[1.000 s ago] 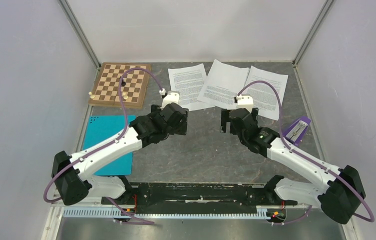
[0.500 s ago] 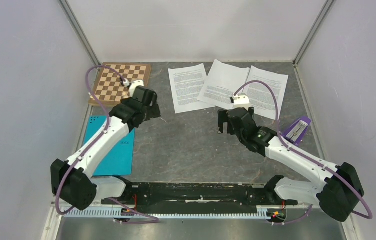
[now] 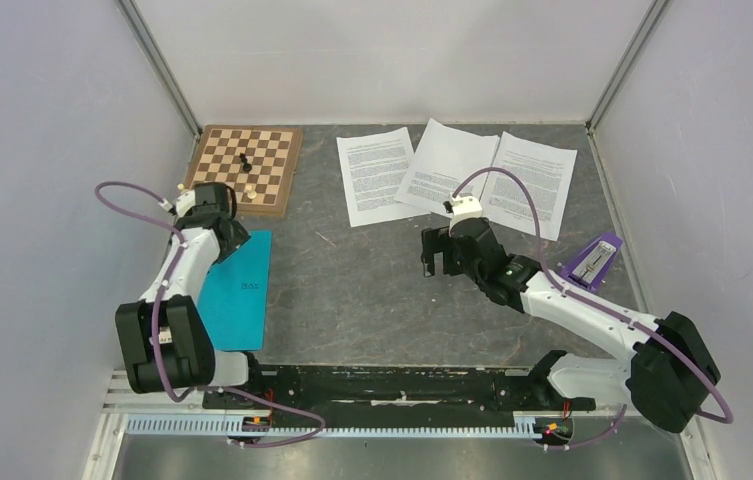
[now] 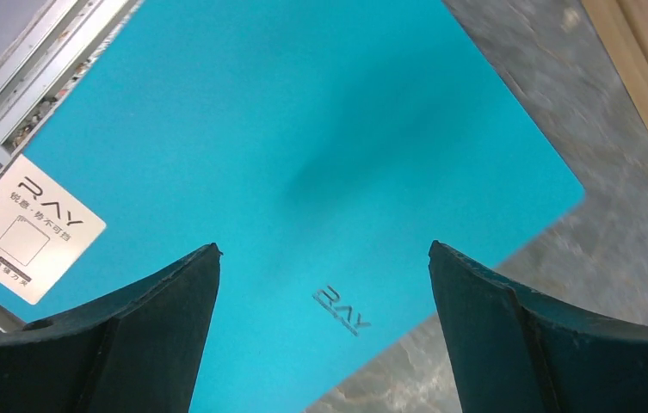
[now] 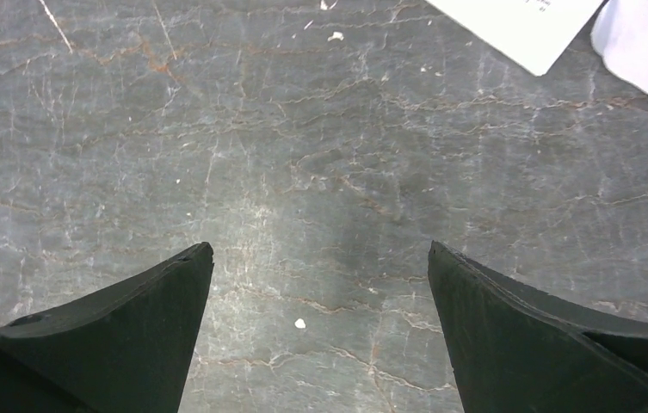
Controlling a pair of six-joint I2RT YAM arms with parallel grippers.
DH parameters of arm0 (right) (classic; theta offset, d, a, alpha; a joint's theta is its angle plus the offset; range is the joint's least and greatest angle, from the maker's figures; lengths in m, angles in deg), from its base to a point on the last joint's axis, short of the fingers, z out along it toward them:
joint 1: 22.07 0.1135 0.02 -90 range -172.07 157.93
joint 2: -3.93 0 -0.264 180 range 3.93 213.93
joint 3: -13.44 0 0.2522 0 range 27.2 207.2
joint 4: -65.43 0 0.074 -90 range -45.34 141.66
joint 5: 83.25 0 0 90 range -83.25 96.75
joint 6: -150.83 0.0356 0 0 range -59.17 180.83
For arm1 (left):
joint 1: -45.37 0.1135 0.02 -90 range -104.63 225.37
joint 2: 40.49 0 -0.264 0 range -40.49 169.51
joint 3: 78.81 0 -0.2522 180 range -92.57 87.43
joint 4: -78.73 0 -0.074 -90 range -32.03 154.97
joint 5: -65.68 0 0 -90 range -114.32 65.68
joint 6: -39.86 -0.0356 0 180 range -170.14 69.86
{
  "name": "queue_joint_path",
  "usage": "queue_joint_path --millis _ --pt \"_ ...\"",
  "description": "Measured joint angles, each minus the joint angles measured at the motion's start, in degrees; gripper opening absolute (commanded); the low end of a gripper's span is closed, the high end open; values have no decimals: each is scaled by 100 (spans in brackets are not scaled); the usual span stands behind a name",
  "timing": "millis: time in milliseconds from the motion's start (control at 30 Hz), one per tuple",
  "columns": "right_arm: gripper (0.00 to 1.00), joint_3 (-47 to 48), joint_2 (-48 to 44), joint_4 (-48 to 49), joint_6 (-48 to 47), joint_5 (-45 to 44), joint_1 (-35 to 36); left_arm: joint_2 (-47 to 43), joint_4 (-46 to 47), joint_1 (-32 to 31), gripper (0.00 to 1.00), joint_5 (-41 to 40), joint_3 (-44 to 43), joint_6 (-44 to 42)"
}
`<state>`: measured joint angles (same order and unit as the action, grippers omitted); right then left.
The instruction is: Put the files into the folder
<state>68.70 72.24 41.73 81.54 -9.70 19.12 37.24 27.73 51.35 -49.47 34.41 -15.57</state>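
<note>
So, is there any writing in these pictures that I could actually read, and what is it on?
"RAY": large letters on the white label at a corner of the teal folder.
"A4": lower on the same label. The small characters under "RAY" and the line under "A4" are too small to read.
"RAY": stamped on the folder's cover itself.
The three files: dense black print, too small to read.
</note>
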Motion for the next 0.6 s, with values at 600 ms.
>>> queue_joint_path --millis 600 --pt "99 -743 -328 710 -26 564 0 446 1847 2015 97 245 654 -9"
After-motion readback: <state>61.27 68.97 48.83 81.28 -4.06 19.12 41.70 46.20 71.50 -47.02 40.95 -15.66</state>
